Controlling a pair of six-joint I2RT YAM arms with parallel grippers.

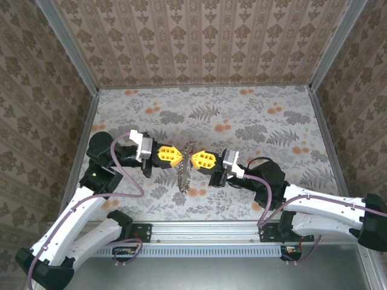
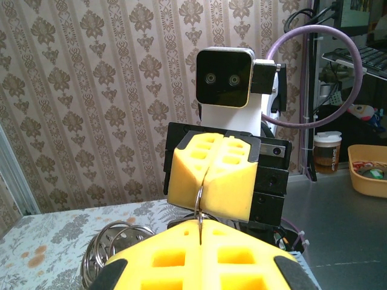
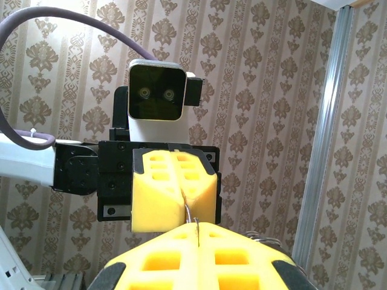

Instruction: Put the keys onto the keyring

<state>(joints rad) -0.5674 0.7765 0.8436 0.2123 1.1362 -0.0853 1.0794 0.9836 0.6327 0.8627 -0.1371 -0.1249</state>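
Observation:
My two grippers meet tip to tip over the middle of the table, left gripper (image 1: 179,156) and right gripper (image 1: 195,159). Both are shut on the keyring (image 1: 185,168), a thin grey metal band that hangs edge-on between the yellow pads. In the left wrist view the ring's wire (image 2: 201,202) runs from my own shut pads (image 2: 202,241) into the right gripper's (image 2: 208,199) closed pads. The right wrist view shows the same wire (image 3: 191,214) pinched by both. Several metal coils (image 2: 112,244) hang to one side. I cannot make out the keys.
The floral tablecloth (image 1: 242,121) is walled in by patterned panels on three sides. Metal posts (image 1: 323,54) stand at the back corners. Purple cables (image 1: 130,181) loop off both arms. A yellow bin (image 2: 369,169) and a jar (image 2: 327,151) sit outside the enclosure.

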